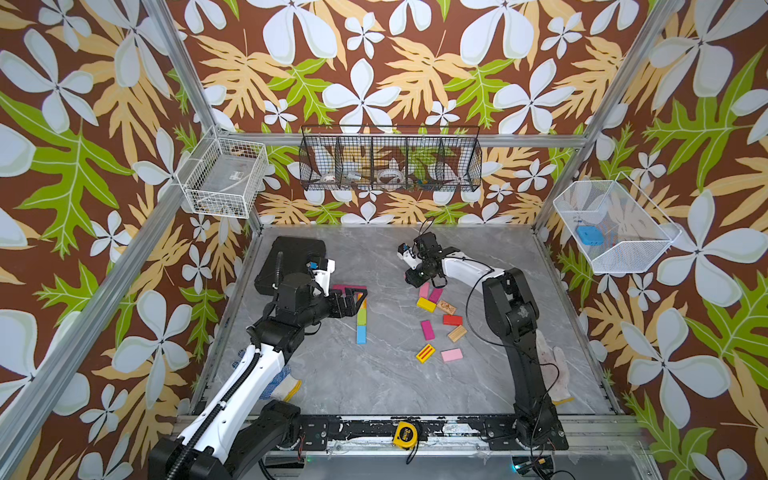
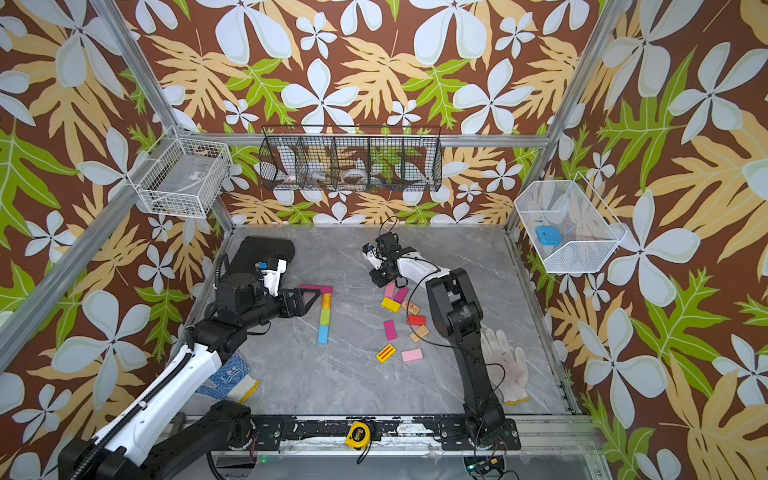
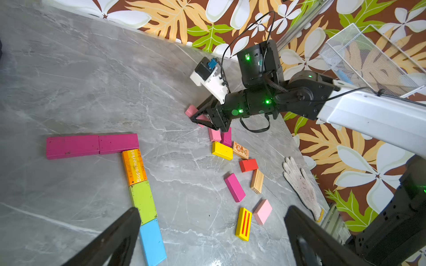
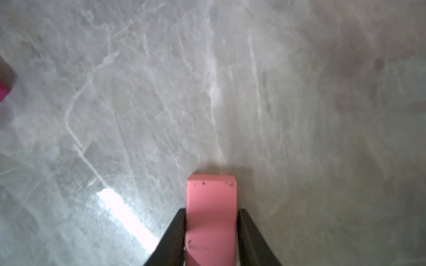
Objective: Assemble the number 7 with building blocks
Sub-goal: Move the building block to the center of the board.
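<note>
Standing nearly done on the marbled table [image 3: 92,80], the seven has two magenta blocks [image 3: 92,146] as bar and an orange block [image 3: 134,167], green block [image 3: 143,202], blue block [image 3: 152,241] as stem (flat painted dominoes). Right gripper [image 4: 211,210] pinches a pale pink block [image 4: 211,195] by the loose pile [image 3: 222,150]; left gripper [image 3: 213,210] hangs spread

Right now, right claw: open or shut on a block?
Shut on a pink block. In the right wrist view both fingers of the right claw press against its sides. Whether it is lifted, cannot tell.
</note>
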You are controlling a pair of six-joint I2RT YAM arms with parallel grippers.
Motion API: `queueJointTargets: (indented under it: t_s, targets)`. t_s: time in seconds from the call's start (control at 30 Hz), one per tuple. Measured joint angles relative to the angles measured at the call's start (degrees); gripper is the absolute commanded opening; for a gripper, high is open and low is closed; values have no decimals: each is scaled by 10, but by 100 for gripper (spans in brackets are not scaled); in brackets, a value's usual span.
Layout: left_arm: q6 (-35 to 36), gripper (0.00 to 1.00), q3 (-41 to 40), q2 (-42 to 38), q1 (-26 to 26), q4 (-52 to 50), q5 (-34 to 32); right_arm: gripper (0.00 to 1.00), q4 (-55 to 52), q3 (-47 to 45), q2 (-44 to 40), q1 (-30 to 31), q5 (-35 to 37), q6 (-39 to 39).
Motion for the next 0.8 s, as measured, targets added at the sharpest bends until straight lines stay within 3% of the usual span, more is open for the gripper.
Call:
queueJointTargets:
  t_s: [0.33,0.8]
  targets:
    - [51,100,10,-26,0,-54,9,24,0,-73,-56,20,-53,-96]
    - [54,100,5,-51,0,-60,-6,24,-47,11,-10,60,-99,-281]
